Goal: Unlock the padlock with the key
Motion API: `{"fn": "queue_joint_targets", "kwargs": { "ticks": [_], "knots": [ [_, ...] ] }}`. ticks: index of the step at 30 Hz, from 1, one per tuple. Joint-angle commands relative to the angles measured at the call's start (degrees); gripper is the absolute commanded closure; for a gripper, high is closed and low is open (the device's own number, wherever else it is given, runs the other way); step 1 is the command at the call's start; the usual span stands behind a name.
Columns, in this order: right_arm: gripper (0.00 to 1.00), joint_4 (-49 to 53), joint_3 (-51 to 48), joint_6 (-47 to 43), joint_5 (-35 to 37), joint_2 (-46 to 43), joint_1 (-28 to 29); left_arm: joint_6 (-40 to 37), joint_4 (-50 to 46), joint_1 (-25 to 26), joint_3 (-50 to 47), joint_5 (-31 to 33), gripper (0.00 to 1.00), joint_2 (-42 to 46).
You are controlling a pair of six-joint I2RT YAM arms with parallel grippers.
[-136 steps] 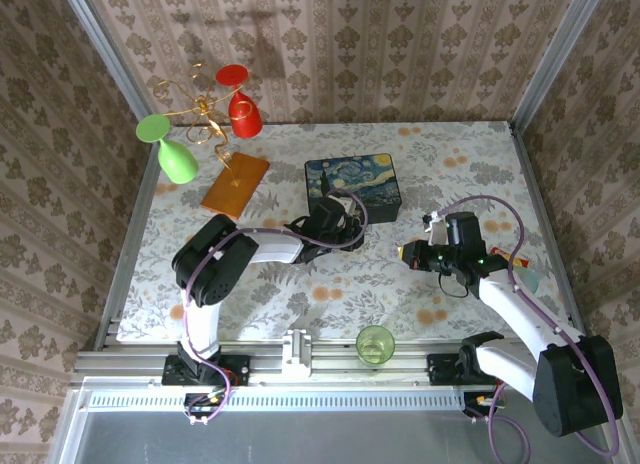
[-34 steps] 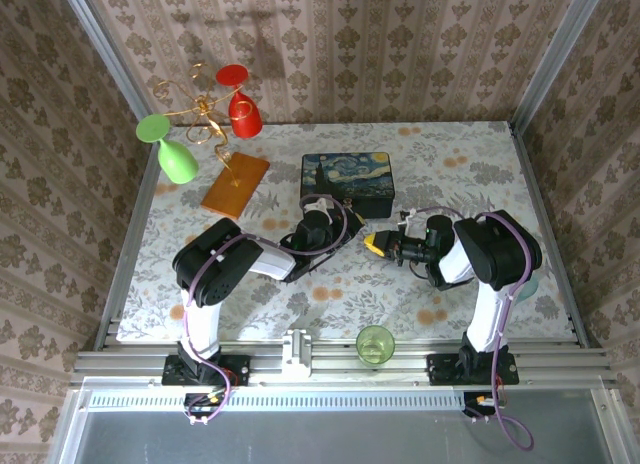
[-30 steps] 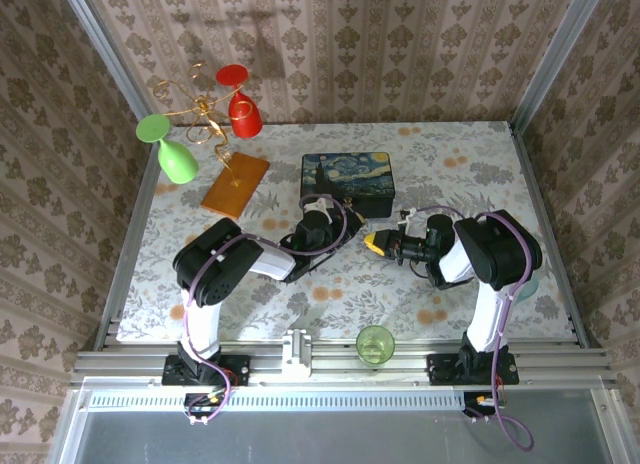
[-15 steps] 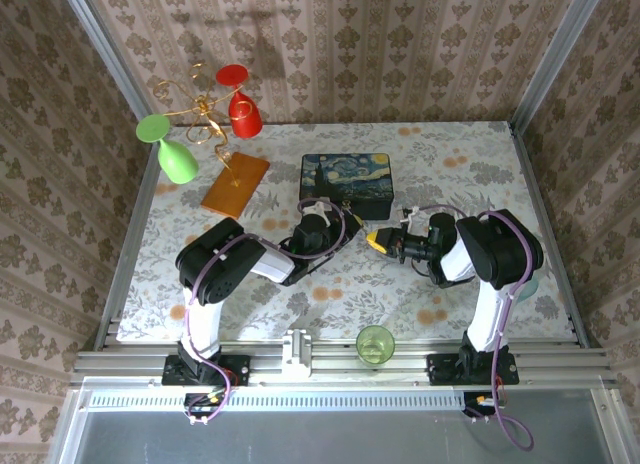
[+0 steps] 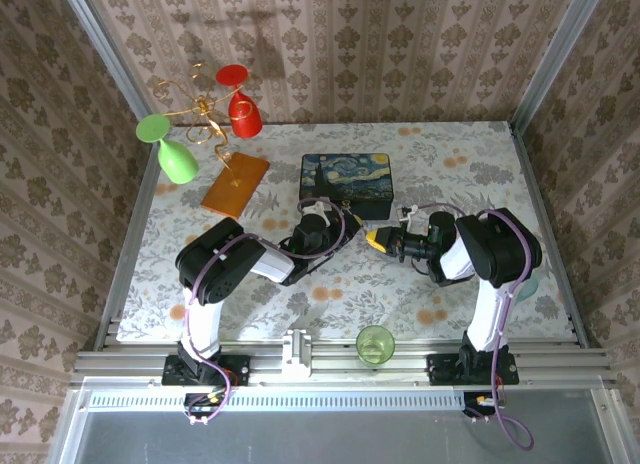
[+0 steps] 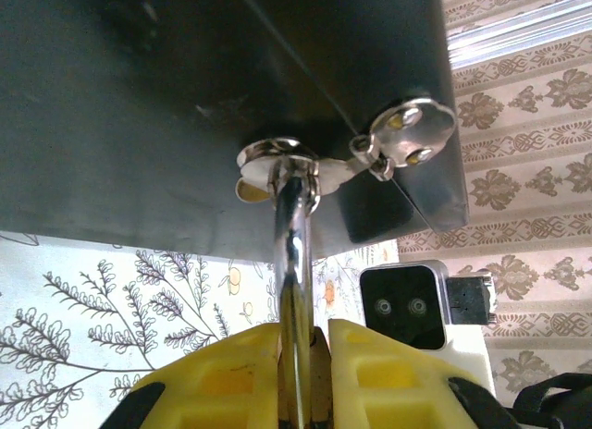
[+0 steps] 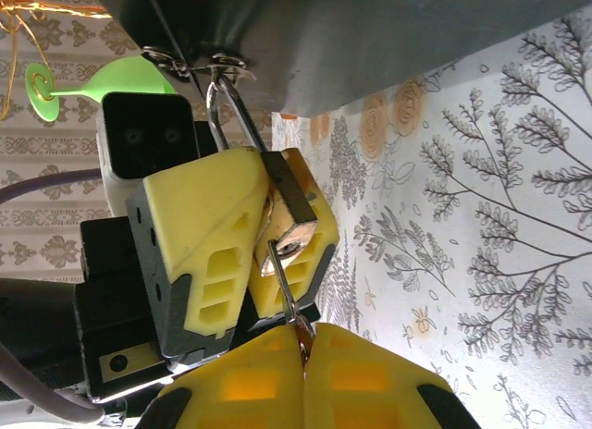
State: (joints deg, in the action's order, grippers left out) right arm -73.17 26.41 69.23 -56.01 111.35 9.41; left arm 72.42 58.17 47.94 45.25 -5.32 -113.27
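Note:
The painted box [image 5: 347, 181] sits mid-table. The brass padlock [image 7: 289, 227] hangs by its silvery shackle [image 6: 289, 216] from the box's clasp ring [image 6: 275, 155]. My left gripper [image 6: 303, 332] is shut on the padlock [image 6: 296, 364] body, just in front of the box [image 5: 335, 227]. My right gripper [image 7: 305, 341] is shut on the thin key [image 7: 282, 278]. The key's tip touches the padlock's bottom face by the keyhole; I cannot tell if it is inside. In the top view the right gripper [image 5: 378, 241] meets the left one nose to nose.
A green cup [image 5: 375, 342] stands at the near edge. An orange card [image 5: 235, 184] lies left of the box. Green and red glasses on a gold wire stand [image 5: 203, 109] occupy the back left corner. Aluminium rails frame the table.
The right arm swung in from the right with the key and edged closer to the left gripper. The box shifted slightly left. The left gripper closed on the padlock.

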Motion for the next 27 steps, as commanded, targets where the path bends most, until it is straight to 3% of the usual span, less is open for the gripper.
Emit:
{"fn": "queue_joint_targets", "kwargs": {
  "ticks": [1, 27],
  "knots": [
    [1.00, -1.01, -0.40, -1.05, -1.65, 1.04, 0.36, -1.36, 1.33, -0.29, 1.63, -0.30, 1.00, 2.72],
    [1.00, -1.46, 1.74, -1.02, -1.13, 2.82, 1.68, 0.16, 2.24, -0.73, 2.65, -1.40, 1.00, 1.88]
  ]
}}
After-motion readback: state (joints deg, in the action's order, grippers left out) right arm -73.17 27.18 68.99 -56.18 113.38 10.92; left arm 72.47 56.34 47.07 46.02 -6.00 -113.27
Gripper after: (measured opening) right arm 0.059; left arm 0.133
